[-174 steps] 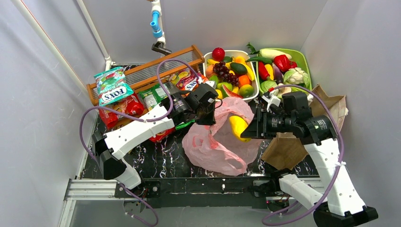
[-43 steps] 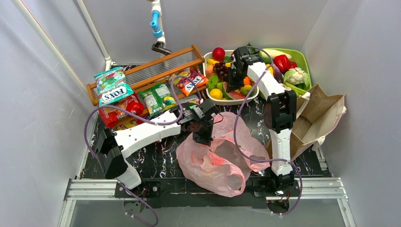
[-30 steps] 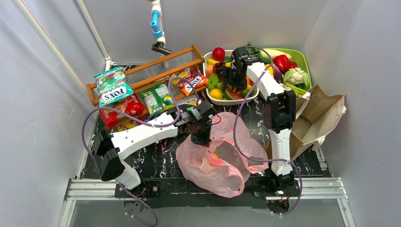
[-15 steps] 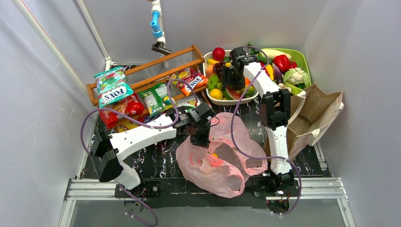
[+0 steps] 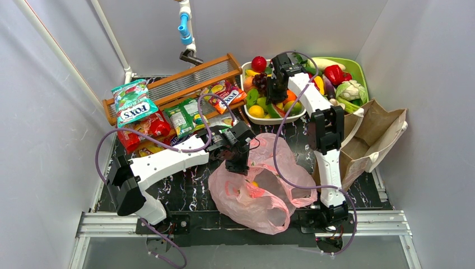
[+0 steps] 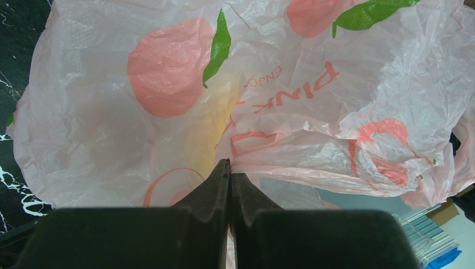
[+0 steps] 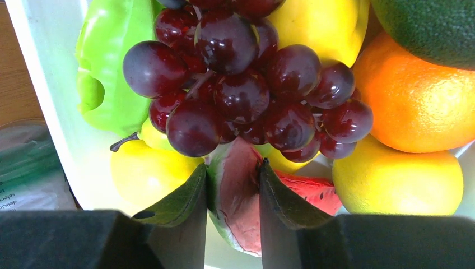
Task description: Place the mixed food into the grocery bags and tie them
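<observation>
The pink plastic bag (image 5: 263, 188) lies crumpled at the table's middle with its mouth held up. My left gripper (image 5: 238, 166) is shut on its rim; in the left wrist view the fingertips (image 6: 230, 165) pinch the thin film (image 6: 168, 101). Something yellow (image 6: 210, 129) shows through the film. My right gripper (image 5: 273, 96) reaches into the white basket (image 5: 301, 115), its jaws (image 7: 232, 165) shut on a watermelon slice (image 7: 241, 190) just below the dark purple grapes (image 7: 246, 84). The brown paper bag (image 5: 372, 137) lies open at the right. Snack packets (image 5: 131, 101) lie at the left.
A wooden rack (image 5: 179, 81) stands behind the packets. The green tray (image 5: 361, 70) of vegetables sits at the back right, next to the basket. Orange (image 7: 420, 95) and yellow (image 7: 397, 179) fruits crowd the slice. White walls close in on both sides.
My right gripper's jaws have closed on the watermelon slice in the basket. The left gripper has kept its hold on the pink bag's rim, nearly still.
</observation>
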